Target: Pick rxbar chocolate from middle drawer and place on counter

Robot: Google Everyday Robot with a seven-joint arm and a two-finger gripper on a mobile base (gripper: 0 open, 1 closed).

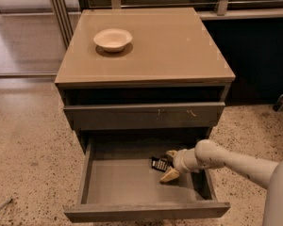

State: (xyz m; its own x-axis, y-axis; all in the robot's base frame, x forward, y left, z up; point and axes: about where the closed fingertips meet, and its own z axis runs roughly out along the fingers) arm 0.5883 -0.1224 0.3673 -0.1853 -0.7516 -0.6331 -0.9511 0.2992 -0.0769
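In the lower middle of the frame, the gripper [170, 164] is inside the open middle drawer [127, 182], its jaws apart around the end of the rxbar chocolate [158, 163]. The bar is not yet grabbed. Lifting it onto the counter [170, 46] is left.

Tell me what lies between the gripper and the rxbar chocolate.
Nothing. In the camera view the open gripper, inside the middle drawer, meets the rxbar chocolate at its end; no gap shows.

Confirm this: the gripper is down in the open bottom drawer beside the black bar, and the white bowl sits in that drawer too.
One error: the camera view shows the white bowl on the counter, not in the drawer. The gripper is down in the open drawer beside the black bar.
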